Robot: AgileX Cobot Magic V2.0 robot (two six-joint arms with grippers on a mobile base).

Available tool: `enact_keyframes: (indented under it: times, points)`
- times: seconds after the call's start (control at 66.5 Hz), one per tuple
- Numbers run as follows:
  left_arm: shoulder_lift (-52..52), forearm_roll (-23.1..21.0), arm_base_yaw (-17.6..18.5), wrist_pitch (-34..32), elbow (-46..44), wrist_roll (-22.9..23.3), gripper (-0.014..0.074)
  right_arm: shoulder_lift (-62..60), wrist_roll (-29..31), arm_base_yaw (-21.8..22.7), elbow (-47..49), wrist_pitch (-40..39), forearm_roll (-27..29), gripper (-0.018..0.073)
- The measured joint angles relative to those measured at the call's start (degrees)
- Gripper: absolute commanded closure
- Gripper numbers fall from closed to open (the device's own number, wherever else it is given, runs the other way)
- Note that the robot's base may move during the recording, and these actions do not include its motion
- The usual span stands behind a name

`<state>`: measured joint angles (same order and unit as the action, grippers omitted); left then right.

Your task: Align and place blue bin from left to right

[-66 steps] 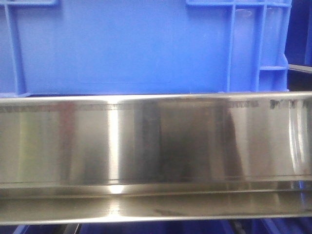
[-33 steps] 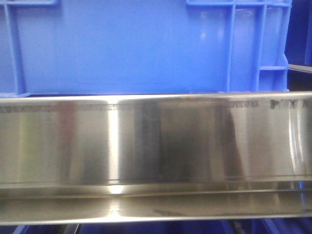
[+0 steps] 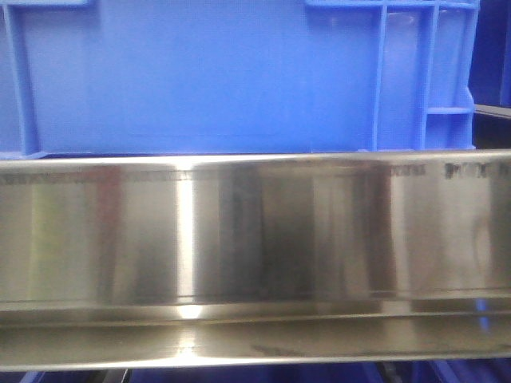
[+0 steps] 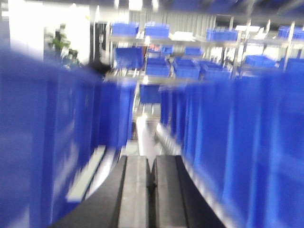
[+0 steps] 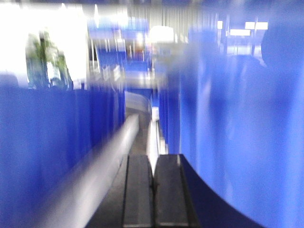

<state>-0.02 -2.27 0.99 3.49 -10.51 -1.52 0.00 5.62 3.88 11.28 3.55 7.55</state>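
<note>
A blue bin (image 3: 207, 80) fills the top of the front view and rests on a steel shelf (image 3: 255, 239); its ribbed right corner (image 3: 431, 80) shows. No gripper appears in that view. In the blurred left wrist view, my left gripper (image 4: 151, 159) is shut with nothing between its fingers. It sits in a narrow gap between a blue bin wall on its left (image 4: 42, 142) and another on its right (image 4: 247, 152). My right gripper (image 5: 153, 156) is also shut and empty, close beside a blue wall on its right (image 5: 237, 123).
A steel rail (image 5: 95, 171) runs along the left of the right gripper, with another blue wall (image 5: 42, 128) beyond it. Racks with several more blue bins (image 4: 190, 66) stand far ahead. A dark blue bin (image 3: 491, 48) edges the front view's right side.
In the front view the blue bin's right corner has shifted slightly to the right, and the reflections on the steel shelf's right end have changed.
</note>
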Motion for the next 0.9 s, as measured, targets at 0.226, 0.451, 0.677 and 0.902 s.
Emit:
enact_keyframes:
  times: [0.226, 0.451, 0.677, 0.902]
  points:
    - [5.2, 0.0, 0.0, 14.8, -19.8, 0.0, 0.0358, 6.3, 0.0, 0.0, 21.5, 14.7, 0.5, 0.0613]
    - [18.1, 0.1, 0.0, 24.9, -35.5, 0.0, 0.0169, 16.5, 0.0, 0.0, 34.7, 21.6, 2.5, -0.0008]
    - [29.3, 0.8, 0.2, 28.1, -41.7, 0.0, -0.0015, 23.0, 0.0, 0.0, 36.3, 23.6, 2.5, -0.0009]
    - [35.5, 1.5, 8.3, 29.3, -45.3, -0.1, -0.0013, 30.8, 7.9, -1.8, 42.7, 28.3, 7.7, -0.0009]
